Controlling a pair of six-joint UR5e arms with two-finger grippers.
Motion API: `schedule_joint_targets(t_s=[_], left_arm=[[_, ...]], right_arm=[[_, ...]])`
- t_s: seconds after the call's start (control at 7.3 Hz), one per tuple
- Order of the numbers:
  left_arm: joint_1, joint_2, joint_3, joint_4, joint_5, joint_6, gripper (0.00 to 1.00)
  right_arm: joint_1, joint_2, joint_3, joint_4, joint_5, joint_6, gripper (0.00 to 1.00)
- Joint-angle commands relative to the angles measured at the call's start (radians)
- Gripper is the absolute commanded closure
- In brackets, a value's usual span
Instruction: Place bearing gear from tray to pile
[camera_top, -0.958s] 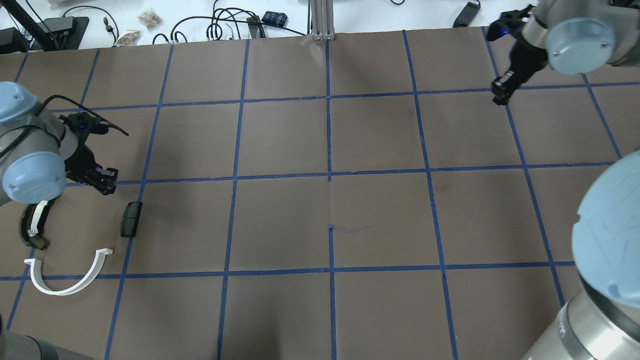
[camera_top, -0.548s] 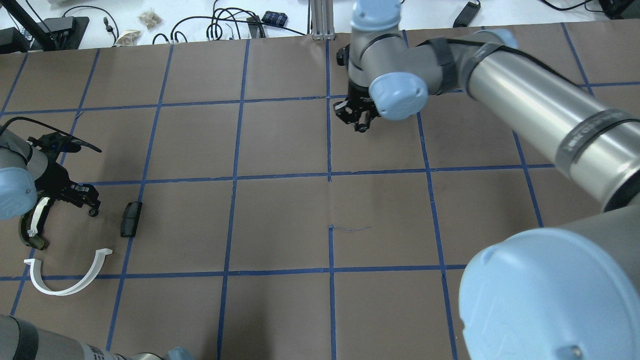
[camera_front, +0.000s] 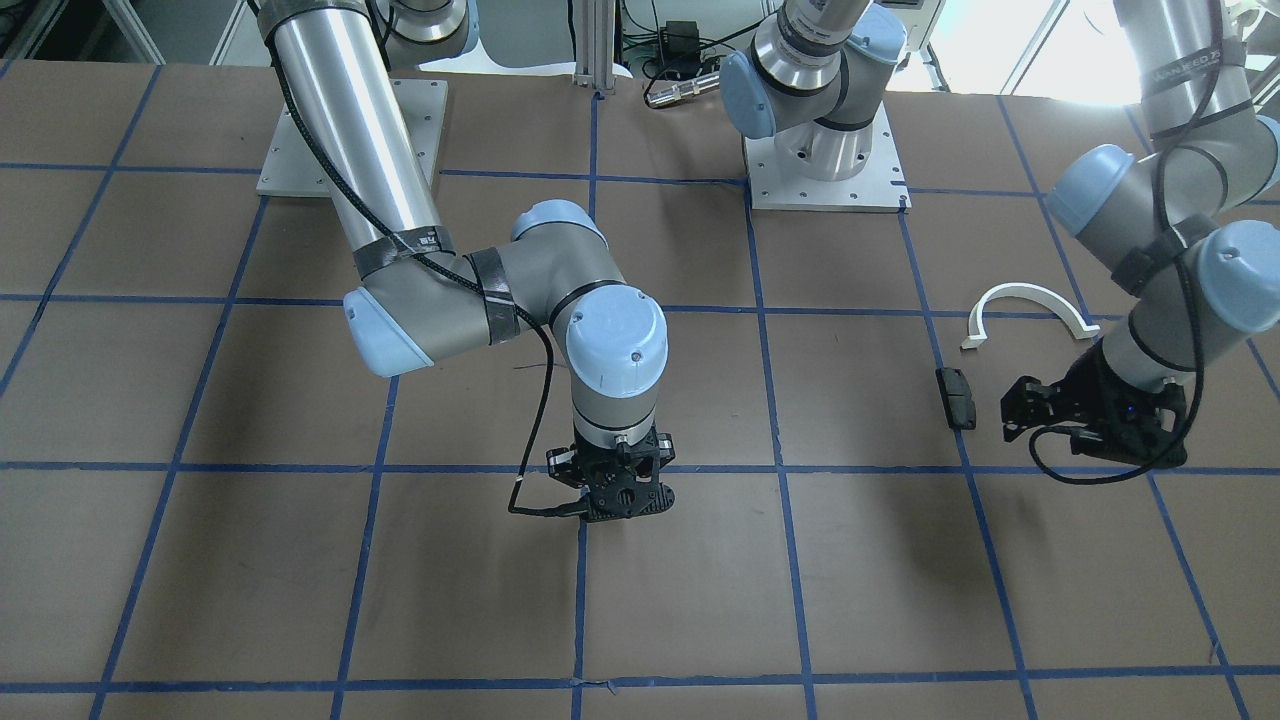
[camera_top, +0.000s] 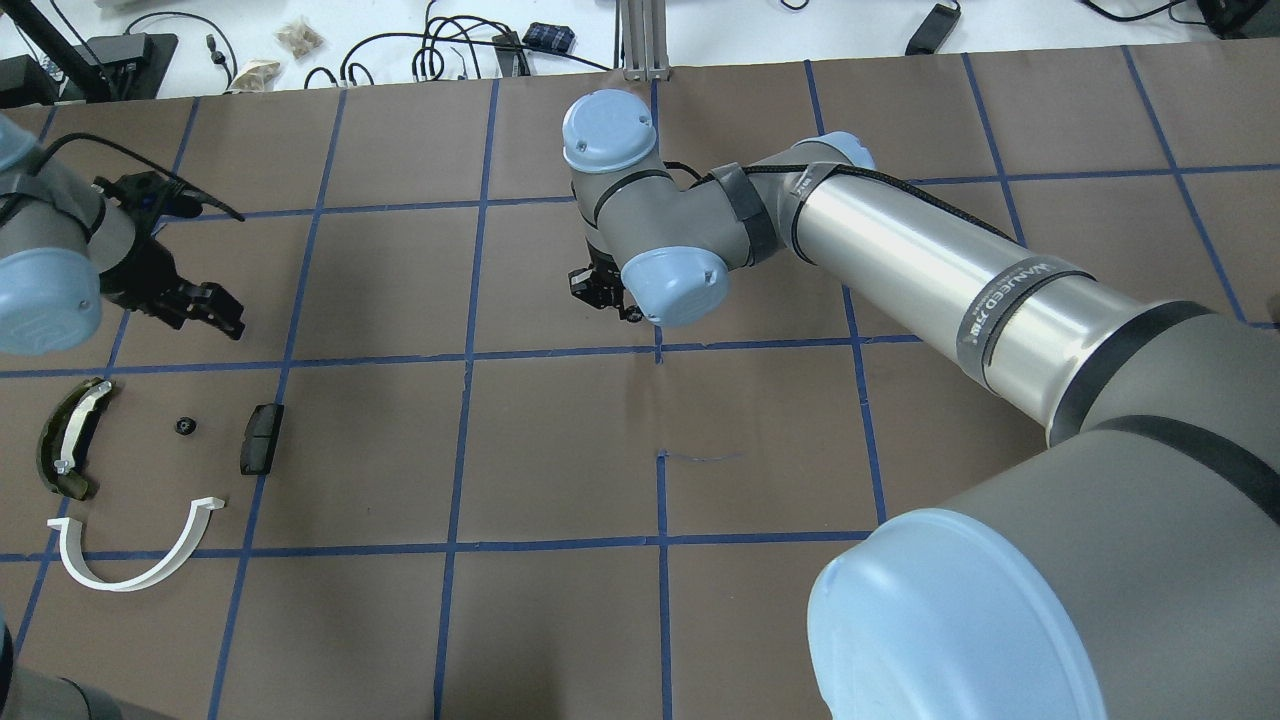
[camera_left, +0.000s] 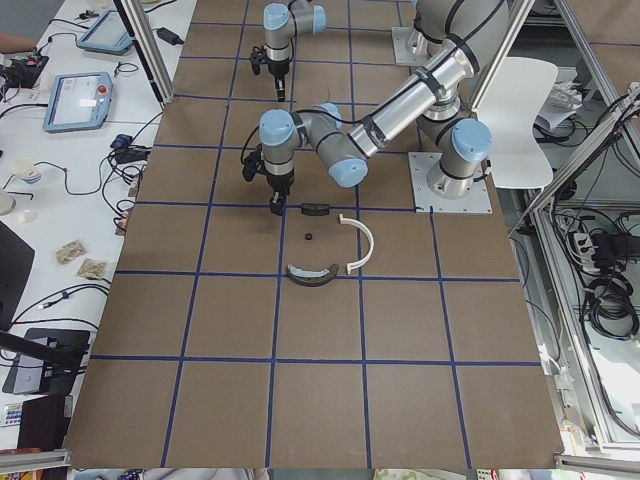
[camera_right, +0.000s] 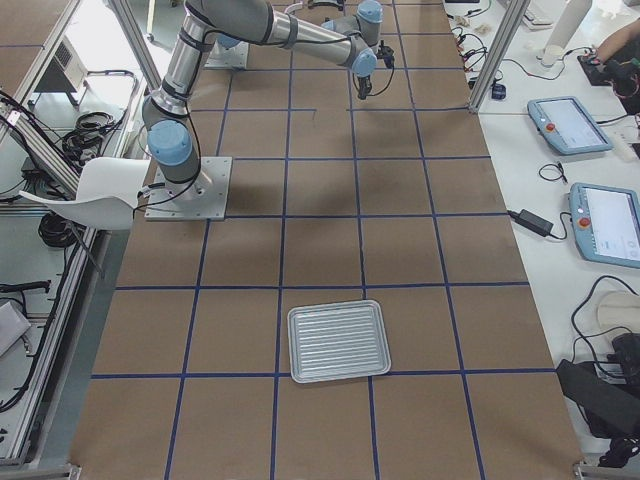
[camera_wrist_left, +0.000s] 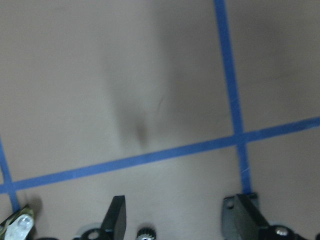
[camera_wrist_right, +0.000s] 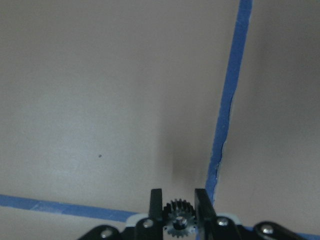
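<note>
The pile (camera_left: 312, 274) sits at the overhead view's left. It holds an olive curved piece (camera_top: 68, 440), a white half-ring (camera_top: 120, 584), a black block (camera_top: 262, 438), and a small black gear (camera_top: 185, 427) between olive piece and block, touching neither. The left gripper (camera_top: 225, 312) hangs just beyond them, jaws spread, holding nothing. Its wrist camera catches that gear low between the fingers. Over the table (camera_top: 560, 450), by a tape crossing (camera_top: 658, 350), the right gripper (camera_top: 603, 290) is half hidden from overhead. Only its wrist camera shows it clamped on the bearing gear (camera_wrist_right: 175, 220). The ribbed tray (camera_right: 338, 340) appears solely in the exterior right view, well apart from both arms.
</note>
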Motion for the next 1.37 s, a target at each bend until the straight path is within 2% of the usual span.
schedule_joint_targets(t_s=[0.0,0.14,0.27,0.55,0.68,0.96,1.23], left_arm=[[-0.172,-0.011,0.019,-0.014,-0.039,-0.274,0.19],[-0.212,-0.023,0.016,-0.008,-0.039,-0.336,0.19],[-0.255,-0.029,0.012,-0.003,-0.040,-0.430,0.19],[-0.409,-0.048,0.027,0.021,-0.043,-0.637,0.16],[-0.468,-0.060,0.022,0.093,-0.042,-0.730,0.14],[-0.583,-0.092,0.013,0.104,-0.051,-0.875,0.14],[-0.710,-0.169,0.047,0.182,-0.066,-1.031,0.14]], right_arm=[[-0.006,-0.006,0.067,-0.032,-0.032,-0.037,0.81],[-0.006,-0.005,0.099,-0.103,-0.039,-0.052,0.53],[-0.008,-0.008,0.101,-0.128,-0.041,-0.058,0.01],[-0.075,-0.096,0.094,-0.093,-0.024,-0.067,0.00],[-0.103,-0.184,0.095,0.008,-0.026,-0.077,0.00],[-0.146,-0.352,0.101,0.213,-0.035,-0.112,0.00],[-0.184,-0.520,0.101,0.336,-0.029,-0.120,0.00]])
